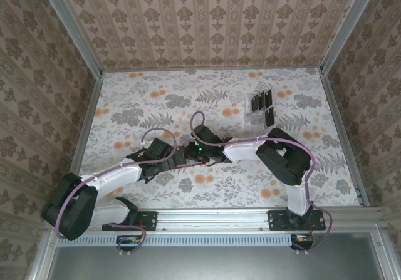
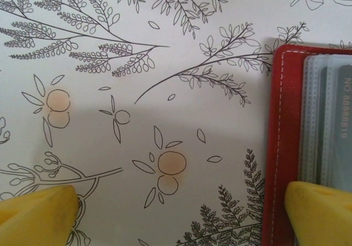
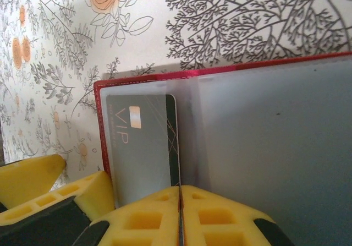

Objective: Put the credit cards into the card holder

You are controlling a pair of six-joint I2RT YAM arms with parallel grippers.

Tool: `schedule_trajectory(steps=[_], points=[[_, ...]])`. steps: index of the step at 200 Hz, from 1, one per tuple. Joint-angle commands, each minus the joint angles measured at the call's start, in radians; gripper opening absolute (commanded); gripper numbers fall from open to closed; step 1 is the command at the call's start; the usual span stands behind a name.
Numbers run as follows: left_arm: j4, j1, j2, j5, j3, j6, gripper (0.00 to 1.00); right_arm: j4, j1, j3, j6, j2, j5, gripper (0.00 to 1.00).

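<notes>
Right wrist view: one red card holder [image 3: 100, 130] lies open on the floral desk [image 3: 49, 64], its clear sleeves facing up; one dark credit card [image 3: 140, 147] marked VIP sits in the left sleeve at the middle of the frame, a dark strip of it bare along its right side; the right claw [image 3: 180, 216] is closed tight, its two yellow fingers pressed together at the card's lower right corner, at the bottom of the frame; whether they pinch the card or the sleeve I cannot tell. Left wrist view: the left claw [image 2: 176, 218] stands wide; one fingertip is in the lower left over bare desk, the other in the lower right over the holder's red edge and sleeves. Top external view: the two arms meet at the centre of the frame; in the upper right one clear rack [image 1: 247, 122] holds more dark cards [image 1: 270, 114], at least four, the exact count unclear.
</notes>
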Motion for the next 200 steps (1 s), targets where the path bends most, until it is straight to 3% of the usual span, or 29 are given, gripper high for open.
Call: schedule_trajectory(steps=[1, 79, 149, 200], points=[[0.004, 0.0, 0.018, 0.027, -0.023, -0.003, 1.0, -0.012, 0.015, 0.034, 0.02, 0.026, -0.03, 0.12], [-0.001, -0.004, 0.023, 0.031, -0.013, -0.002, 1.0, -0.003, 0.027, 0.06, 0.026, 0.051, -0.056, 0.13], [-0.084, 0.029, -0.035, 0.052, 0.061, 0.017, 1.0, -0.017, -0.033, 0.027, -0.021, -0.09, -0.081, 0.4], [-0.141, 0.08, -0.111, 0.07, 0.103, 0.036, 1.0, -0.115, -0.083, -0.015, -0.086, -0.243, -0.063, 0.43]])
